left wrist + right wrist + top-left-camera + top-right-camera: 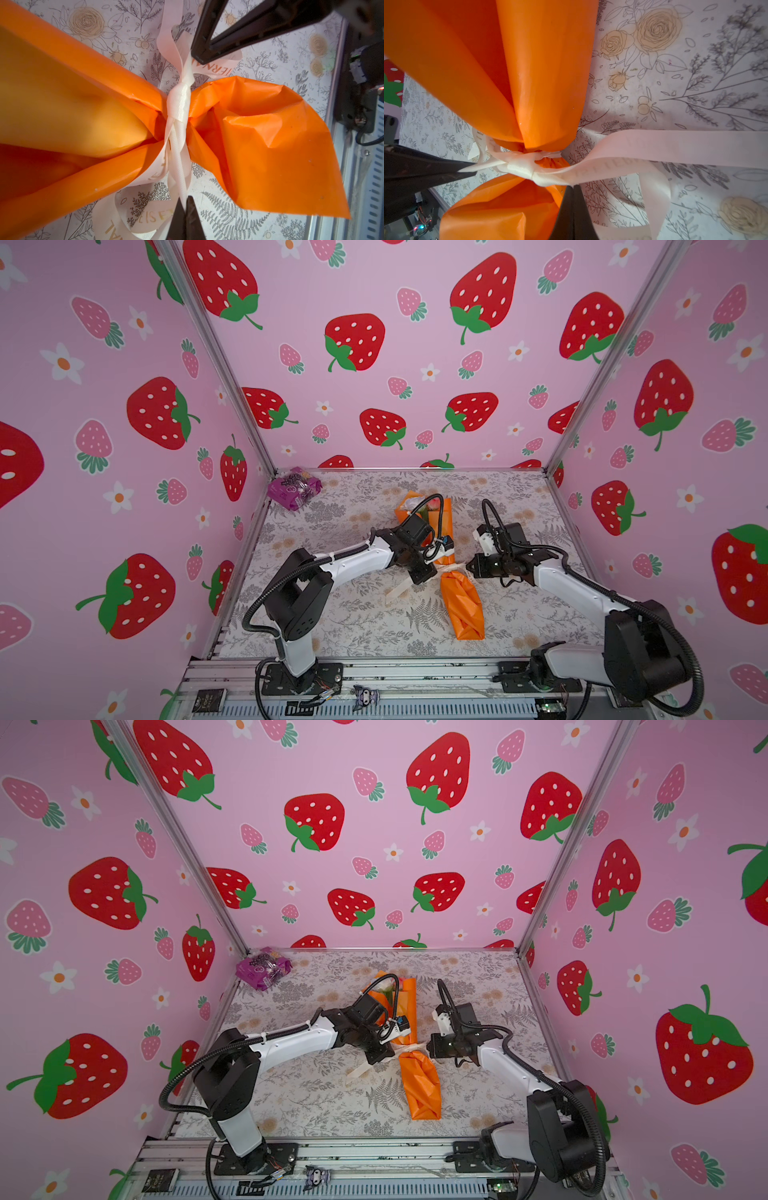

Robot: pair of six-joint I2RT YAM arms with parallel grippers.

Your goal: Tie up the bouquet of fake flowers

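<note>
both pincers clamped on the ribbon, knot between them

top views: the bouquet lies mid-table. its long axis runs far to near, with the flower end far and the crumpled orange tail near, leaning slightly right. a pale ribbon cinches the waist. the left gripper stands just left of the waist and the right gripper just right of it. they face each other across the axis, about equally close to it. both top views show the same layout, with the knot between the two tips.

left wrist view: the left gripper has its jaws together with no gap, pinching a strand that runs straight to the knot. beyond the knot, the right gripper is also closed, on a printed stretch of ribbon.

right wrist view: the right gripper has its jaws together on the ribbon just beside the knot. opposite it, the left gripper grips the other strand.

judgement: the coming move is probably a pull apart, left and right, square to the long axis. neither arm is nearer, so an uneven pull could swing the bouquet.
</note>
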